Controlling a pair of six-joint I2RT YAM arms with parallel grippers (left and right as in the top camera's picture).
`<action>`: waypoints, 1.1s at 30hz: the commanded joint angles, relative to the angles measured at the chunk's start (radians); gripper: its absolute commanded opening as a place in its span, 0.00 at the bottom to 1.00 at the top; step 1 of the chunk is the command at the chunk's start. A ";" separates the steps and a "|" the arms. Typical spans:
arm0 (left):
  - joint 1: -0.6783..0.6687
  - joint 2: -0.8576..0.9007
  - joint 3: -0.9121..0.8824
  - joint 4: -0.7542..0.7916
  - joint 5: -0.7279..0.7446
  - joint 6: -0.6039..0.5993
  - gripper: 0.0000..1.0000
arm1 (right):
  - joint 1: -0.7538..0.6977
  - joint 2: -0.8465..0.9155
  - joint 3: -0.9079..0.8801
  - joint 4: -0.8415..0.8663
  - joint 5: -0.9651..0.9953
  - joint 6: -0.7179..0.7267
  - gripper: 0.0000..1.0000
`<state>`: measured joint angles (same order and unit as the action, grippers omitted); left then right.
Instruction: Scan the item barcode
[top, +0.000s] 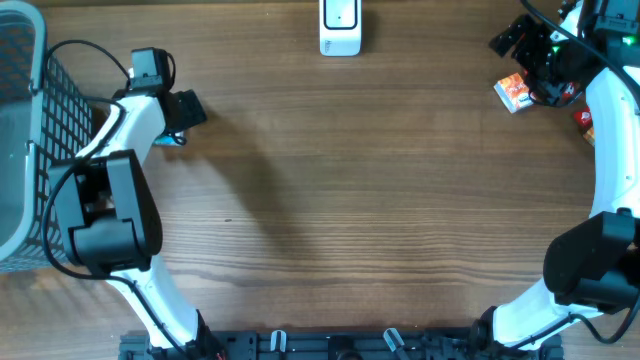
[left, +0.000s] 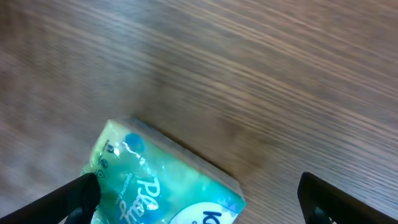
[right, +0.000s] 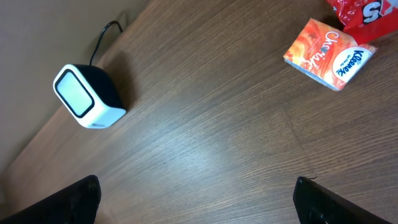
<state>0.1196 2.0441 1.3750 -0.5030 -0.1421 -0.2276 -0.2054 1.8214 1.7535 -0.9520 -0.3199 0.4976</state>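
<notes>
Overhead view entry: 2 grippers empty, pick-up not yet made

Logged left gripper (left: 199, 198) with jaws spread wide, holding nothing, poised over green tissue pack (left: 163, 183). Found that pack lying flat on table (left: 261, 68), near wire basket (top: 22, 150) at left side. Logged right gripper (right: 198, 200) likewise wide and empty, above bare wood at far right. Found scanner (top: 340, 28) upright at far edge, centre, well apart from both grippers. Noted orange tissue pack (right: 329, 53) and red packet (right: 356, 11) near right arm. Judged step in hand as reach for green tissue pack, 1st of the job. Saw no barcode on visible face. Judged next move to call for lowering, closing across pack's narrower sides, then carrying it to scanner window with coded face turned toward it. Could not tell which face carried code.
</notes>
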 joint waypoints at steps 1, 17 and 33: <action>0.000 0.008 -0.010 -0.006 0.180 0.042 0.98 | 0.002 0.005 -0.008 0.003 0.013 0.011 1.00; -0.189 0.005 -0.010 -0.139 0.822 0.122 0.93 | 0.002 0.005 -0.008 0.003 0.013 0.011 1.00; -0.462 -0.196 0.201 -0.238 0.567 0.085 1.00 | 0.002 0.005 -0.008 0.003 0.013 0.011 1.00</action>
<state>-0.3916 2.0037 1.4620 -0.6815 0.6041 -0.1410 -0.2054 1.8214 1.7535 -0.9520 -0.3195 0.4976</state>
